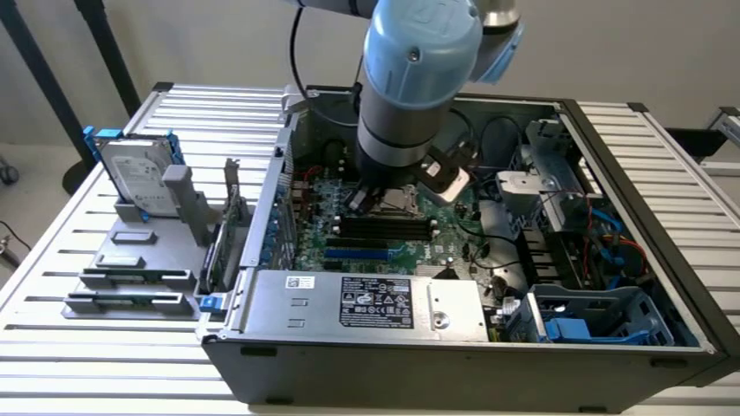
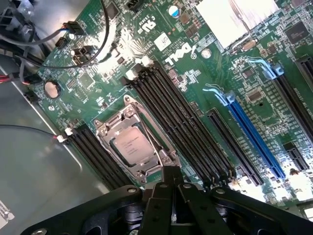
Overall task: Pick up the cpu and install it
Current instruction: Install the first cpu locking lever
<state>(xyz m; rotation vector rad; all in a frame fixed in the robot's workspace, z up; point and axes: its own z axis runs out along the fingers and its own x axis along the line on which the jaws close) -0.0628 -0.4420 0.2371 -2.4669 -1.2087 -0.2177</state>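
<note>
- While my pincer (image 2: 172, 182) hangs clenched and empty, cpu (image 2: 132, 147) sits in its socket (image 2: 133, 143) on the motherboard (image 2: 195, 73).
- Step: seating done, by my judgement.
- Next calls for: the socket frame latched.

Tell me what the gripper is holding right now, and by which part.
Nothing. The black gripper is shut with nothing between its fingers, just above the green motherboard. The square silver-grey cpu lies in its metal socket frame, apart from the fingertips.

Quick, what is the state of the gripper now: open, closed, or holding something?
Gripper: closed, holding nothing; the cpu sits in its socket on the motherboard.
</note>
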